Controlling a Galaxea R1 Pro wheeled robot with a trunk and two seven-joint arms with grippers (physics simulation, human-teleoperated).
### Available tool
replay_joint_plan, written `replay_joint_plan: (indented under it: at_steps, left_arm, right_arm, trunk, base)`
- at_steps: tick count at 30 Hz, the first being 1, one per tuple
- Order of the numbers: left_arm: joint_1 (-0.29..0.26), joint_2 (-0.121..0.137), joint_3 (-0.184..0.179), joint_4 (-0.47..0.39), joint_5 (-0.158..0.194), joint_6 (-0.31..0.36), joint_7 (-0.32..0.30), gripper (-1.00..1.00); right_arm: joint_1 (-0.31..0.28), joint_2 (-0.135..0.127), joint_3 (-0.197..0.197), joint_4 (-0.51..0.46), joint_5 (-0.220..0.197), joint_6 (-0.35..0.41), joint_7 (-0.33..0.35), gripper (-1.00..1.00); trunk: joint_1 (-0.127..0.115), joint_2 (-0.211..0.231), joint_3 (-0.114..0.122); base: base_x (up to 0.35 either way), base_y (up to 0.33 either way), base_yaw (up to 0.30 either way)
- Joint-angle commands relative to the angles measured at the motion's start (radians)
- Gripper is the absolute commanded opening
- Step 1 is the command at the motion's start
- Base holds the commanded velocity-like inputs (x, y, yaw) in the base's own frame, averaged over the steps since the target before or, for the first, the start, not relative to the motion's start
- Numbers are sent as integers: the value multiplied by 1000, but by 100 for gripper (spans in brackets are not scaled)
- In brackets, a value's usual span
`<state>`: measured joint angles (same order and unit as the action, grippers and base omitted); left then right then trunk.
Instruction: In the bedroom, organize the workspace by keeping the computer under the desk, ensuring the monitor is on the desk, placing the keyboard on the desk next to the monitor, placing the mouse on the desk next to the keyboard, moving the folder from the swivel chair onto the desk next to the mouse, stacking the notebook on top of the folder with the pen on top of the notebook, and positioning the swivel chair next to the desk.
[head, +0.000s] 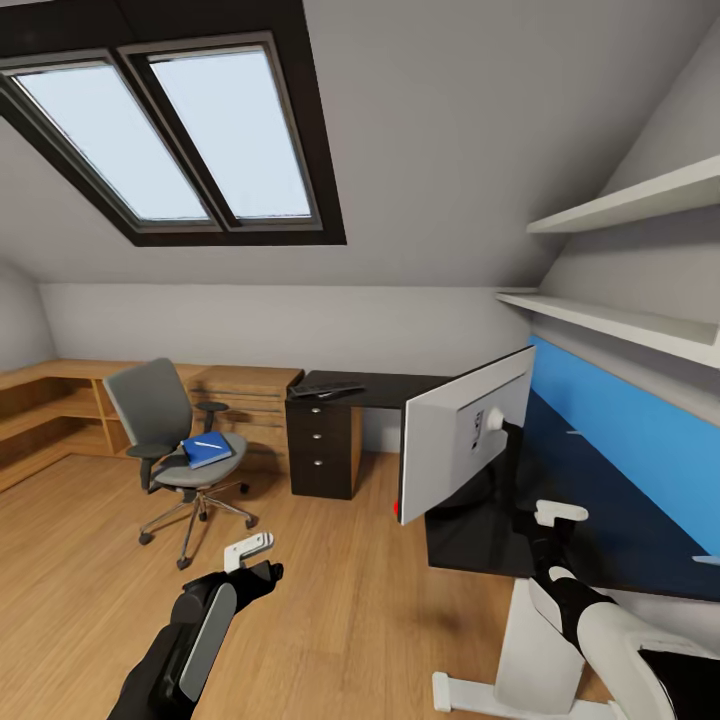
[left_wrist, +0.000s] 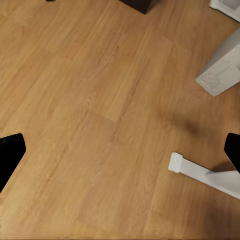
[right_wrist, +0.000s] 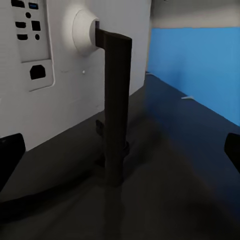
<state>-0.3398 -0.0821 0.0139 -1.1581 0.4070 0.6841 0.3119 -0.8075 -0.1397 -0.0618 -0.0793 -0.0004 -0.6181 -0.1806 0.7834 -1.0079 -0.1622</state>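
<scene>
Monitor (head: 462, 432) on black desk (head: 620, 540)

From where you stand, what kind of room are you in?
Likely an attic room used as a home office: a sloped ceiling with a skylight, a black desk carrying a monitor, and a swivel chair on wood flooring.

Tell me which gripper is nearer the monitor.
Right. The right gripper is behind the monitor, aimed at its neck. The left gripper hangs over the wooden floor, well away from it.
</scene>
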Motion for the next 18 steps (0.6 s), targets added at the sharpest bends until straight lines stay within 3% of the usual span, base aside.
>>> replay_joint_plan:
  at_steps: [1, 10, 18]
  left_arm:
    - [-1, -1, 1, 1, 11, 3, 7, 100]
    - [-1, 0, 3, 8, 10, 3, 7, 100]
    - [-1, 1, 3, 8, 9, 4, 6, 100]
  right_arm:
    - [-1, 0, -6, 1, 1, -4, 3, 100]
    - [-1, 5, -4, 12, 2, -5, 3, 100]
    - [-1, 16, -2, 21, 4, 0, 4, 100]
  trunk:
    - [0, -1, -2]
    - [0, -1, -2]
    - [0, -1, -2]
  base:
    - [0, -97, 0]
    - [0, -242, 0]
    - [0, -62, 0]
